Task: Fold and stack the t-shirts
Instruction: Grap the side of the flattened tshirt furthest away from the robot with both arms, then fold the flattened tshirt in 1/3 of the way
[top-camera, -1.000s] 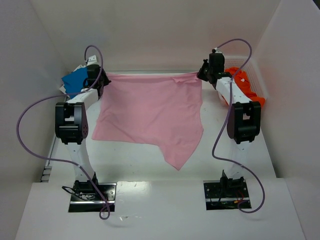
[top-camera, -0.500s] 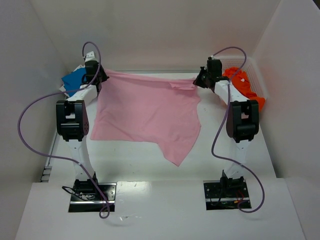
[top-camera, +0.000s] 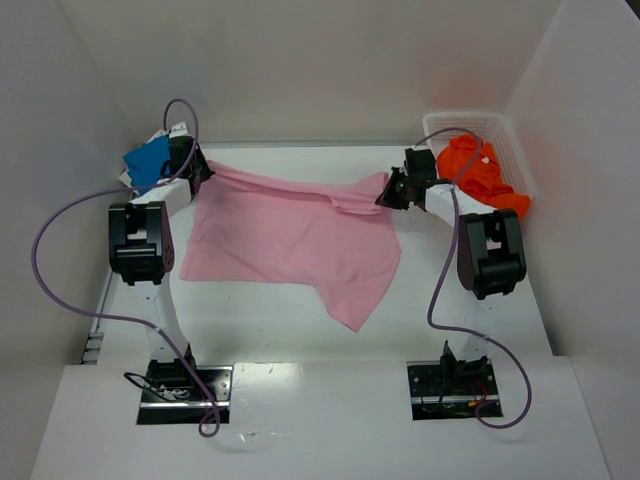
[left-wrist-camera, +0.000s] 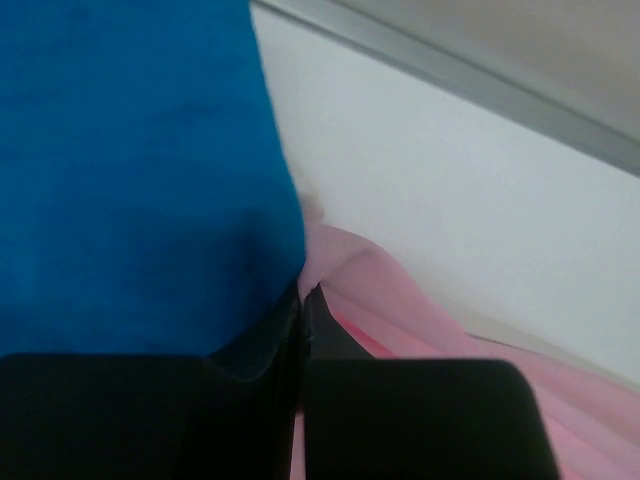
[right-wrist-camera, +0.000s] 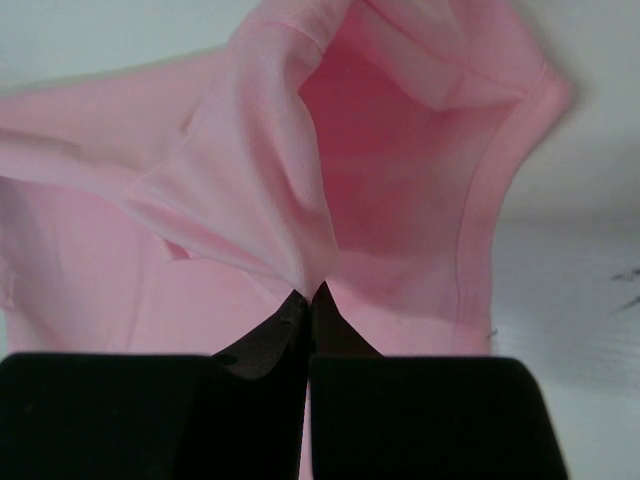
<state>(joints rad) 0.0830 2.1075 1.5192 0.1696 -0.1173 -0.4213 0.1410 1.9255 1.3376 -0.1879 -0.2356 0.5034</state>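
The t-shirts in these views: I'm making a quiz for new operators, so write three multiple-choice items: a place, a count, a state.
1. Where is the orange t-shirt? A in the white basket at far right; B near left; C near middle.
2. How many t-shirts show in the top view? A one; B two; C three.
3. The right pincer is: A open, empty; B shut on the pink t-shirt; C shut on nothing.
1 A: it is heaped inside the mesh walls. 2 C: pink, orange and a blue t-shirt at far left. 3 B: pink cloth is pinched at its closed tips.
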